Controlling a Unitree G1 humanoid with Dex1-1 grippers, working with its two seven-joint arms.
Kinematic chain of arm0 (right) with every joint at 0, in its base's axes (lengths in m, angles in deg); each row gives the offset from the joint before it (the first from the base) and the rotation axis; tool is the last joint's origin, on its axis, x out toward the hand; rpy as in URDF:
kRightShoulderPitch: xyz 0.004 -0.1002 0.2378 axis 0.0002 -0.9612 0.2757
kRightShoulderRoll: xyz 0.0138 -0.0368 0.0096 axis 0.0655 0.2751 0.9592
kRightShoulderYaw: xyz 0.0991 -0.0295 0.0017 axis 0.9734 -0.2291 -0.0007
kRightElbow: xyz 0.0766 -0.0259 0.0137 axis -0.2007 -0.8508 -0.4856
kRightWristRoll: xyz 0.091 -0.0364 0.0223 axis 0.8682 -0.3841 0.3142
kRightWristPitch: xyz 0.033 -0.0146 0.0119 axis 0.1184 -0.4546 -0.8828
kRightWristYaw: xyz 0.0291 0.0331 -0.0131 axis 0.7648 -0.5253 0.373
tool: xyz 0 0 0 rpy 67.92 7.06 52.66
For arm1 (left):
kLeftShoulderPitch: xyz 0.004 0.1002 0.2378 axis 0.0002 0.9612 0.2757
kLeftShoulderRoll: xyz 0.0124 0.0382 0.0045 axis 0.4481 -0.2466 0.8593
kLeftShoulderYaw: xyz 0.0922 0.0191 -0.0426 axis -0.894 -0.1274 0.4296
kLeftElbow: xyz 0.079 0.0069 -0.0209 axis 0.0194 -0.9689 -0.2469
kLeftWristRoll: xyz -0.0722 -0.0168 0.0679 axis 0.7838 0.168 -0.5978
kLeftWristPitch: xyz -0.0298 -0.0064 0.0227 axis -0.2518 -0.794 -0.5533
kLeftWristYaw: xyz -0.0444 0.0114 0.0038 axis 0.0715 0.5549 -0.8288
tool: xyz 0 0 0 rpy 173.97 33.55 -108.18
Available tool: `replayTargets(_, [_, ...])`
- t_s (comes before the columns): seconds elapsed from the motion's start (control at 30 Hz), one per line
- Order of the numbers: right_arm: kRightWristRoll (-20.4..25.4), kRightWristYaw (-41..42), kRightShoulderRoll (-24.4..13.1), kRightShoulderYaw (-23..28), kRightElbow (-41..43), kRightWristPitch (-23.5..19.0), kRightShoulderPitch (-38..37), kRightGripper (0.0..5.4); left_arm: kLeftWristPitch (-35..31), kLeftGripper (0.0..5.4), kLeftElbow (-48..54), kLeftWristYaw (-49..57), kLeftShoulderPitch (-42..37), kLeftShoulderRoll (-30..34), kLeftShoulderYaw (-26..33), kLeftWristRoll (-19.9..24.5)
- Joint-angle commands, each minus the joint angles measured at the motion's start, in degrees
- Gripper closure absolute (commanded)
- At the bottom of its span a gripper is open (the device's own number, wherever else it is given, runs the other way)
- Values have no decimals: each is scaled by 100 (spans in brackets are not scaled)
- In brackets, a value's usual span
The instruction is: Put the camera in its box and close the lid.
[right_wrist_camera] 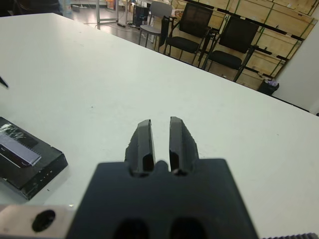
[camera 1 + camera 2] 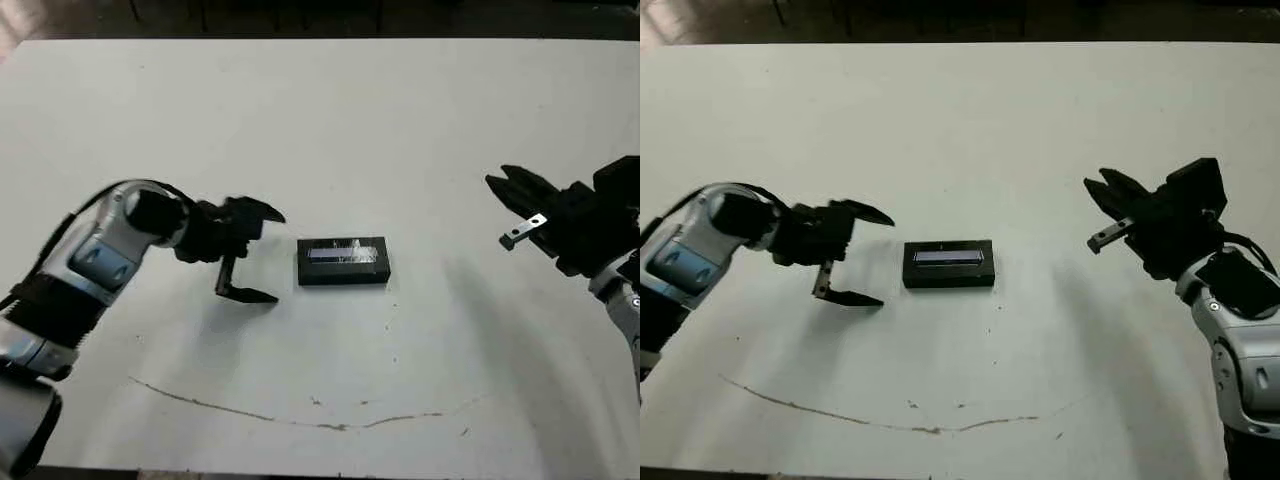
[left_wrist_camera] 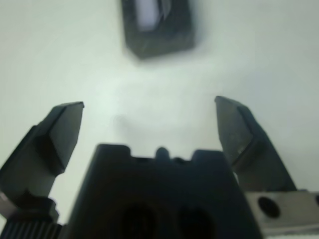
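White table fills the head view, with the lid sitting on the box mid-table, silvery print facing up. The left gripper sits just beside its left end, fingers spread wide, not touching it. The right gripper hovers well off to the right, holding nothing. Left wrist view: both fingers splayed apart, the closed box blurry beyond them. Right wrist view: fingers pretty much together, box off to the side, chairs past the table.
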Motion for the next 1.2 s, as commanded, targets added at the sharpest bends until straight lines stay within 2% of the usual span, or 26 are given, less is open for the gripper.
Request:
replayTargets(0.03, [-57, -6, 58, -82, -131, 56, -27, 540, -423, 10, 257, 591, 394, 89, 461, -63])
replayTargets(0.1, [-63, -29, 77, -116, -112, 61, -19, 540, -806, 39, 736, 1196, 608, -89, 855, -5])
replayTargets(0.17, [-71, -41, 105, -143, -104, 89, -9, 540, -934, 85, 1244, 1871, 844, -296, 1103, -126])
replayTargets(0.33, [-97, -93, 184, -249, -102, 99, 52, 540, -1336, 204, 2239, 3059, 1221, -988, 1362, -139])
replayTargets(0.43, [-132, -118, 240, -324, -123, 143, 82, 540, -1766, 279, 2768, 3483, 1353, -1508, 1457, 147])
replayTargets(0.5, [-133, -141, 292, -351, -112, 117, 104, 540, -2022, 328, 3023, 3625, 1435, -1883, 1508, 527])
replayTargets(0.63, [-106, -209, 355, -352, -32, -10, 124, 540, -2493, 423, 3502, 3890, 1619, -2469, 1378, 1079])
replayTargets(0.8, [-91, -203, 354, -346, -83, 23, 115, 540, -3055, 538, 3800, 4558, 1832, -3056, 723, 943])
replayTargets(0.93, [-84, -216, 375, -335, -70, 52, 90, 540, -3429, 538, 3655, 4908, 1881, -3350, 199, 785])
replayTargets(1.2, [-119, -205, 338, -303, -44, 118, 30, 540, -4399, 538, 3455, 5024, 1932, -3645, -96, 1001])
